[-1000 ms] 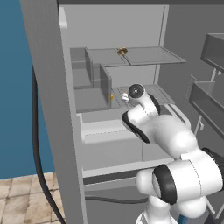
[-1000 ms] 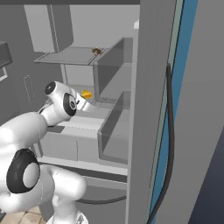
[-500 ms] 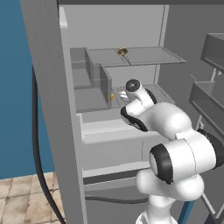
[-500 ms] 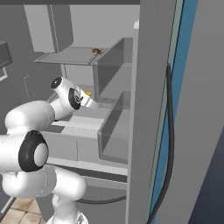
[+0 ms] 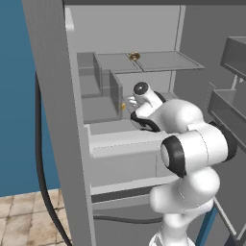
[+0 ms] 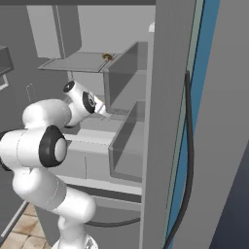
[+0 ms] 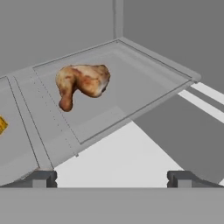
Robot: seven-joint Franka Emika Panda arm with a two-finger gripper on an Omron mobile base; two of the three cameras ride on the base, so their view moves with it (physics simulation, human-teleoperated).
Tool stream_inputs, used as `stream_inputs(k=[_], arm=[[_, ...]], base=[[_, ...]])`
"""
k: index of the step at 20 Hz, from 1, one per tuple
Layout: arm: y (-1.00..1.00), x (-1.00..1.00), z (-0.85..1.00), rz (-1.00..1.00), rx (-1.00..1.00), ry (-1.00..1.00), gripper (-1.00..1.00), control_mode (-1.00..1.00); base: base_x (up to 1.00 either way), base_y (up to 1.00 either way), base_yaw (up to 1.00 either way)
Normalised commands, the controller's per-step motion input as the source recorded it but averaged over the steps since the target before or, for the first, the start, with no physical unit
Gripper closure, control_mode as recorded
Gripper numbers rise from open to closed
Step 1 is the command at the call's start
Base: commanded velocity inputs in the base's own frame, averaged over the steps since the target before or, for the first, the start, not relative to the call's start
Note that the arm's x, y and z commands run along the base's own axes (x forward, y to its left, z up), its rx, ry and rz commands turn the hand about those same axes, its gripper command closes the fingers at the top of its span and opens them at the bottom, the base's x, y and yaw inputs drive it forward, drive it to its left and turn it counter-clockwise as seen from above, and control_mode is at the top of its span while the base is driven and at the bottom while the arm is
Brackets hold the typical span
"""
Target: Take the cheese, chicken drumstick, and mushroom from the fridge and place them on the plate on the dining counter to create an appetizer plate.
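Chicken drumstick [image 7: 83,83] lies on a pale grey shelf [image 7: 131,87] inside the fridge [image 5: 53,120], ahead of the gripper [image 7: 112,178] and a little to the left in the hand view — well apart from the fingertips [image 7: 41,178], which stand spread wide with nothing between them. A sliver of the yellow cheese [image 7: 2,124] shows at the left edge of that view, on the neighbouring part of the shelf, and the mushroom [image 5: 134,56] sits on the higher shelf. The step in hand looks like the reach for the first pick, most likely the drumstick. The next move calls for pushing the hand deeper and swinging it left until the meaty end sits between the fingertips — then closing.
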Motion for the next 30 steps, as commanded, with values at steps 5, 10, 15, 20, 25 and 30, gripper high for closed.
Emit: stream_inputs(k=[5,10,15,20,25,30], arm=[[0.00,0.38,-0.32,-0.03,-0.02,0.00,-1.00,-1.00],[0.00,0.36,-0.28,-0.05,-0.02,0.00,-1.00,-1.00],[0.00,0.32,-0.12,-0.07,0.00,0.00,-1.00,-1.00],[0.00,0.35,-0.07,-0.09,0.00,0.00,-1.00,-1.00],[-0.01,0.35,-0.16,-0.06,0.00,0.00,-1.00,-1.00],[-0.09,0.30,-0.16,-0.01,0.00,0.03,-1.00,-1.00]], base=[[0.00,0.00,0.00],[0.00,0.00,0.00],[0.00,0.00,0.00],[0.00,0.00,0.00],[0.00,0.00,0.00],[0.00,0.00,0.00]])
